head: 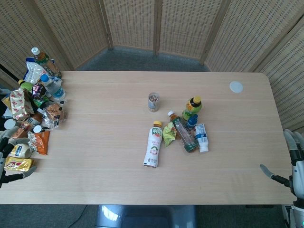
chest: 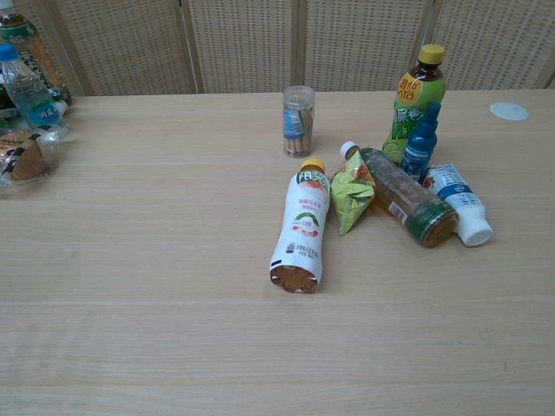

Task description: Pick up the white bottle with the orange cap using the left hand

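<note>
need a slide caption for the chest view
White bottle with orange cap lying on its side mid-table beside a green snack packet and other bottles, no hand in frame.

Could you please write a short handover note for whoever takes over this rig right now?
Left hand: at the table's left edge beside the snack pile, holding nothing, fingers apart.
Right hand: at the right edge, also empty and apart.
White bottle with the orange cap: lying on its side mid-table, cap pointing away from the robot, just left of a small green packet and apart from the clear jar.
Done: nothing; the bottle is untouched.
Left: reach the left hand across, grasp the bottle and lift it, keeping clear of the neighbouring bottles.
</note>
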Controlling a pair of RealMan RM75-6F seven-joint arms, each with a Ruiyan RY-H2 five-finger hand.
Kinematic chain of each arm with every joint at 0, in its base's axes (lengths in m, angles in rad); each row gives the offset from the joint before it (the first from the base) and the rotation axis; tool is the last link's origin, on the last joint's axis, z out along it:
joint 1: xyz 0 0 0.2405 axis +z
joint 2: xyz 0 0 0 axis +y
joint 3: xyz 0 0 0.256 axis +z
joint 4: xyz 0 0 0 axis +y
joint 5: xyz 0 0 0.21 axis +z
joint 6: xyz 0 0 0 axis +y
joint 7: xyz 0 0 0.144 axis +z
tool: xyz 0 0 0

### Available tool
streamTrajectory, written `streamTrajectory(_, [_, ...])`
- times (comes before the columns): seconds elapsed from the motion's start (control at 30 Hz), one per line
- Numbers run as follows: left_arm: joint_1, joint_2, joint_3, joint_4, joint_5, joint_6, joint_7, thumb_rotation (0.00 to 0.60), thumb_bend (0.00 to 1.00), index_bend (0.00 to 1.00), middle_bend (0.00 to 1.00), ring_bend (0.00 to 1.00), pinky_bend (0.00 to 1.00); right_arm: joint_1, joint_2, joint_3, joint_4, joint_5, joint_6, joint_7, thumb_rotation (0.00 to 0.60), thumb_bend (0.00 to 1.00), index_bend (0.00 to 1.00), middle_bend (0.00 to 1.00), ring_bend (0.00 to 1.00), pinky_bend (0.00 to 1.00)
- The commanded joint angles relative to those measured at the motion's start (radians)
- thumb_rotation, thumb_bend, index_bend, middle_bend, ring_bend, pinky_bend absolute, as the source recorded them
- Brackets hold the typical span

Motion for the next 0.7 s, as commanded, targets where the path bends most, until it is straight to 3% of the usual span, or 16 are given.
streamTrajectory(0.03, [-0.002, -0.007, 0.001, 0.005, 0.005, 0.0, 0.007, 0.6, 0.0, 0.3, 0.0, 0.0, 0.0, -0.001, 0.004, 0.003, -0.001, 0.003, -0.01, 0.006, 0.6, 0.0, 0.0, 0.0, 0.0, 0.0])
streamTrajectory(0.2, [-0.027, -0.068, 0.008, 0.068, 0.086, -0.01, 0.028, 0.6, 0.0, 0.33, 0.1, 0.06, 0.0, -0.002, 0.007, 0.008, -0.003, -0.004, -0.007, -0.002, 0.6, 0.0, 0.0, 0.0, 0.0, 0.0])
streamTrajectory(0.33, [-0.093, -0.125, 0.01, 0.151, 0.177, -0.074, 0.046, 0.6, 0.0, 0.19, 0.03, 0.03, 0.0, -0.007, 0.015, 0.017, -0.007, 0.002, 0.0, 0.014, 0.6, 0.0, 0.0, 0.0, 0.0, 0.0])
streamTrajectory(0.43, [-0.178, -0.174, -0.003, 0.247, 0.282, -0.132, 0.08, 0.6, 0.0, 0.11, 0.0, 0.0, 0.0, -0.01, 0.022, 0.024, -0.008, 0.01, 0.0, 0.033, 0.6, 0.0, 0.0, 0.0, 0.0, 0.0])
streamTrajectory(0.7, [-0.43, -0.341, -0.033, 0.547, 0.511, -0.235, 0.067, 0.6, 0.0, 0.02, 0.0, 0.0, 0.0, -0.023, 0.042, 0.04, -0.019, 0.023, 0.014, 0.074, 0.6, 0.0, 0.0, 0.0, 0.0, 0.0])
